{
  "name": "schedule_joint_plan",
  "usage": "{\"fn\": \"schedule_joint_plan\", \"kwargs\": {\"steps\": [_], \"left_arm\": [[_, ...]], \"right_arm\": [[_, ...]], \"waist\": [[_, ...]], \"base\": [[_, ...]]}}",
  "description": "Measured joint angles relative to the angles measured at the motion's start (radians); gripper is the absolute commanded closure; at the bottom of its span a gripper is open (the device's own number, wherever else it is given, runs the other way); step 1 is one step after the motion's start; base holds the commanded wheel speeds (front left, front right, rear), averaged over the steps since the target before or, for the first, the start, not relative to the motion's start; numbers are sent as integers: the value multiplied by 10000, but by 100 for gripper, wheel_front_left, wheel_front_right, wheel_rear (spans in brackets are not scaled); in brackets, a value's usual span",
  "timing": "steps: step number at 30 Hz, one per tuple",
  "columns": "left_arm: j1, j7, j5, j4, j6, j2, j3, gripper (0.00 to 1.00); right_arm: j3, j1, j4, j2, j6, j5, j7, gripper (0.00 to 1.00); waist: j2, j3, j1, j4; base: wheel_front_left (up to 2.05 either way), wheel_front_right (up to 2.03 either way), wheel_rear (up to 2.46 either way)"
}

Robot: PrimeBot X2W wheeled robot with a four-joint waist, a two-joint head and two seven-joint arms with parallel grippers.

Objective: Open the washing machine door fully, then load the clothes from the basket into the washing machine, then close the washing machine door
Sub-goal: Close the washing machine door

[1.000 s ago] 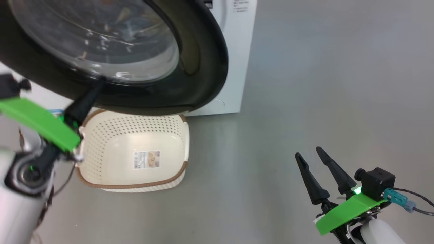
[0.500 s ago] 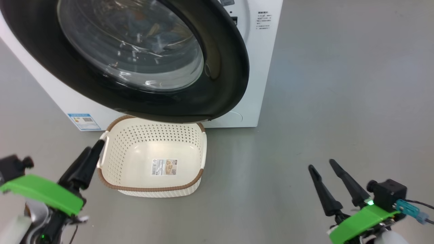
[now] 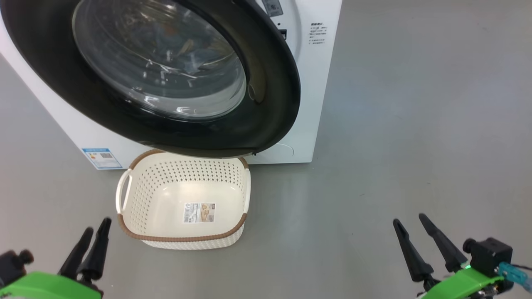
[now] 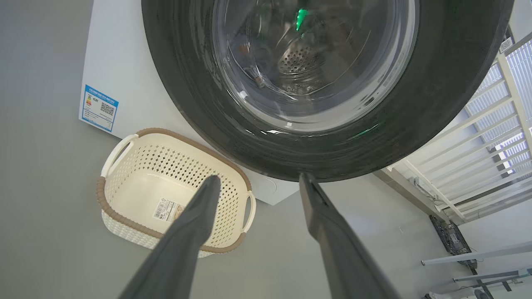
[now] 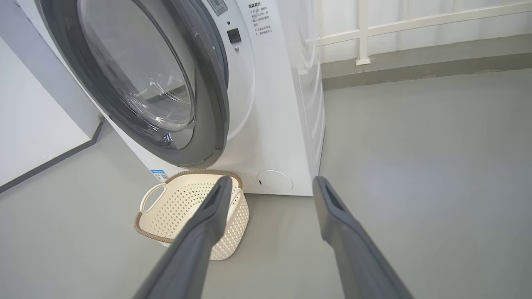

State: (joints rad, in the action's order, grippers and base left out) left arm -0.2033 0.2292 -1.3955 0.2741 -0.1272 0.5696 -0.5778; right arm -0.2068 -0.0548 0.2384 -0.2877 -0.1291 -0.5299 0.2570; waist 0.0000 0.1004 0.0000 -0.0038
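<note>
Hovering empty with fingers spread, the left gripper [image 3: 98, 225] and right gripper [image 3: 409, 219] flank the basket [image 3: 187, 176]; above it, behind the washing machine door [image 3: 270, 104] glass, clothes [image 3: 183, 41] show faintly

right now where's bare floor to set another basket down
Widest bare floor: right of the washing machine and basket, ahead of the right claw. Smaller patch left of the basket, by the sticker. Crowded under the door, at the basket.
</note>
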Motion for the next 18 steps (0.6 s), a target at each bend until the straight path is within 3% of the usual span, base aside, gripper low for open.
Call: {"fn": "schedule_joint_plan", "kwargs": {"steps": [6, 18], "left_arm": [[531, 201, 1003, 581, -2, -207, 424, 0], [1815, 201, 5041, 834, -4, -1812, 2999, 0]], "right_arm": [[270, 214, -19, -2, 0, 2, 0, 0], [614, 608, -56, 12, 0, 2, 0, 0]], "waist": [[0, -80, 0, -85], [0, -236, 0, -103]], "base": [[0, 0, 0], [0, 0, 0]]}}
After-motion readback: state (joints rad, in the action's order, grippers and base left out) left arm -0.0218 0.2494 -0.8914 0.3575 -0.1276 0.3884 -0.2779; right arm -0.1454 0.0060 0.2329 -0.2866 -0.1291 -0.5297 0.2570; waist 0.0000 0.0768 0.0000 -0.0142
